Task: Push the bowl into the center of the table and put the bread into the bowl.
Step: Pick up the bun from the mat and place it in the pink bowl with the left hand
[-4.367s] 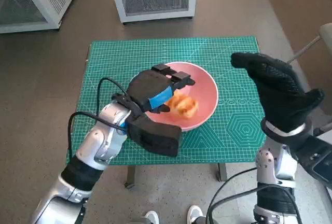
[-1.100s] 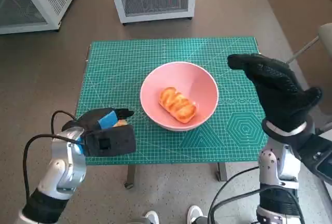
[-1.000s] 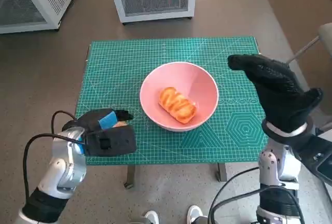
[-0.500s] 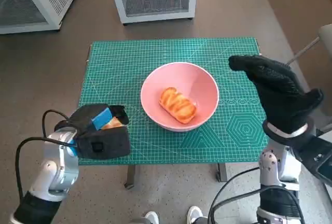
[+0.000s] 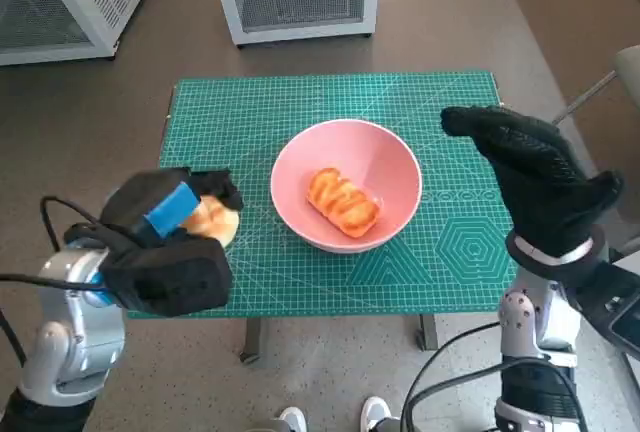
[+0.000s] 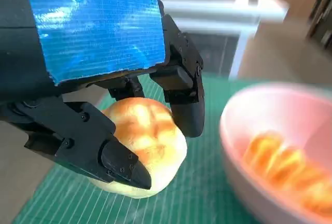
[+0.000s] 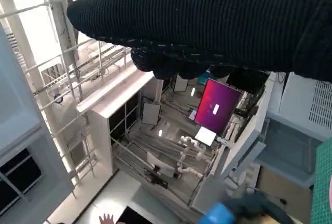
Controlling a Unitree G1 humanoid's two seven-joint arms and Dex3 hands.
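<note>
My left hand [image 5: 165, 237] has lifted off the near left edge of the mat [image 5: 250, 112] with a round bun [image 5: 210, 220] clamped in its fingers [image 6: 181, 94], so a second piece is on its way to the bowl [image 5: 390, 167], which sits mid-table holding a bread [image 5: 343, 202] already. My right hand [image 5: 530, 177] hangs beside the bowl, fingers loosely apart, holding nothing. I can read no labels or writing anywhere.

Head view steeply overhead, left wrist view close, sharing bowl [image 5: 345, 185]
</note>
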